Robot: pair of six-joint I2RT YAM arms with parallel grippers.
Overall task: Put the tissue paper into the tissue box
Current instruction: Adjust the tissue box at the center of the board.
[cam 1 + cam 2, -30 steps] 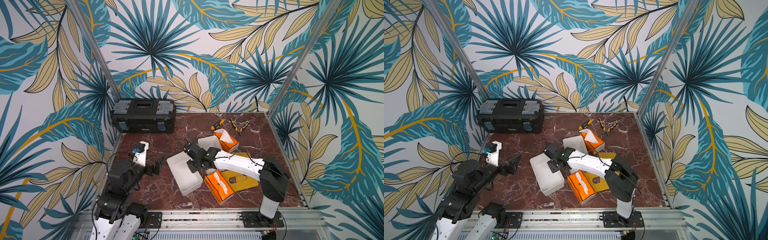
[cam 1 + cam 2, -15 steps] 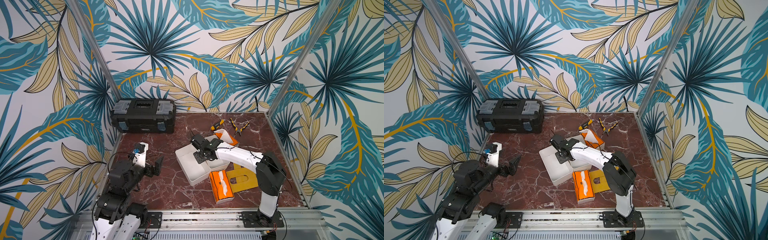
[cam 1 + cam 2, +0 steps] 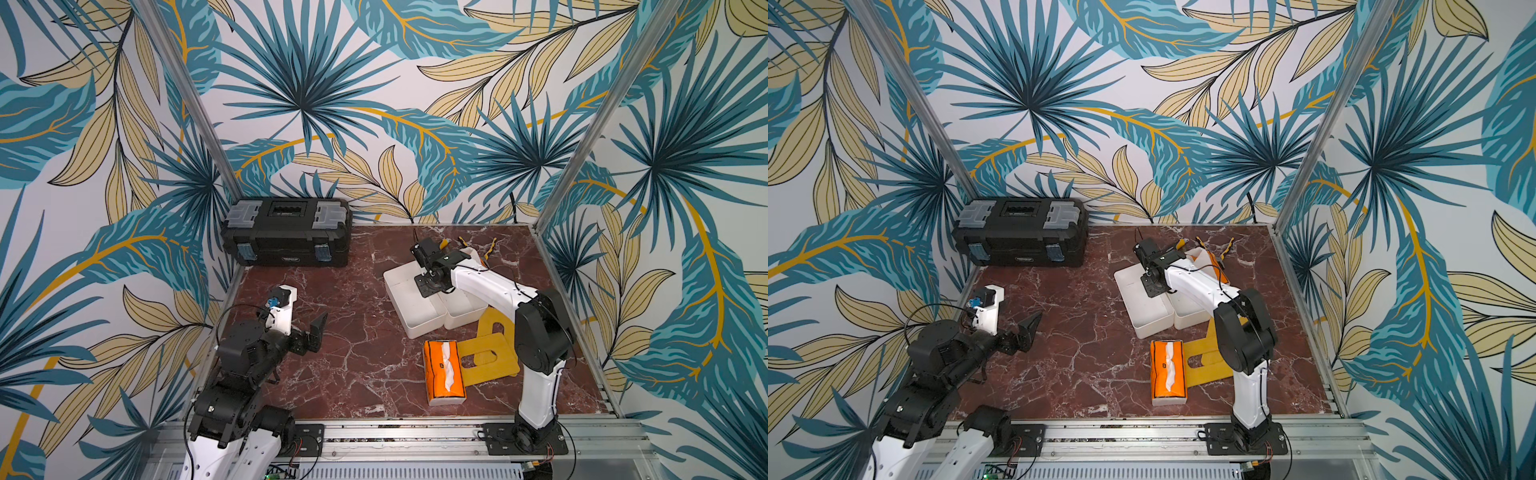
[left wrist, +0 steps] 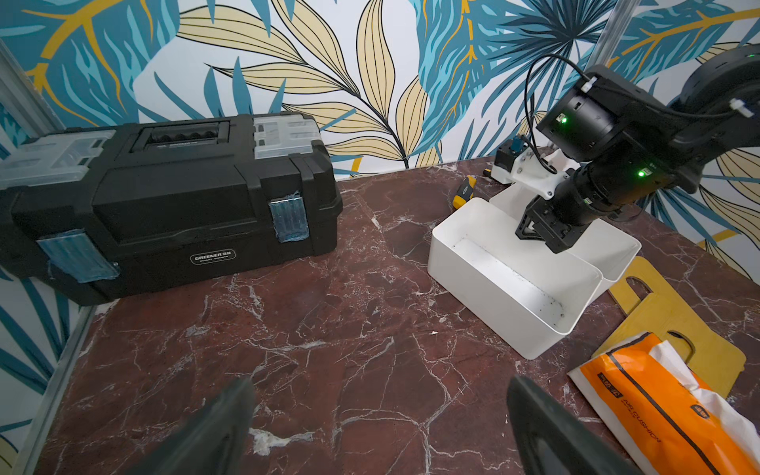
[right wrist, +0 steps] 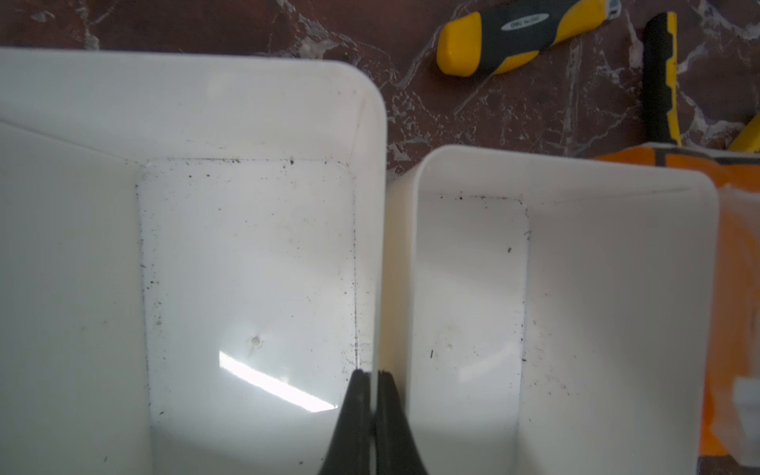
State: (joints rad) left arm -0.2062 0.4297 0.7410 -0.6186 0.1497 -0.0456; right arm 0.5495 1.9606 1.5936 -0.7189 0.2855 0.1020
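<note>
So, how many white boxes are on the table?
2, side by side: left box, its wall pinched by the right claw; right box beside it. None seems hidden.

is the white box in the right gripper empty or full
Empty: the white box shows only a bare, dirt-specked floor.

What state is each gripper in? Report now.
Left gripper: open, empty.
Right gripper: shut on the side wall of a white rectangular plastic bin.

Open marble table (image 3: 357, 345) lies mid-scene; toolbox (image 3: 286, 241) blocks back-left, orange tissue boxes (image 3: 424, 328) the right.
</note>
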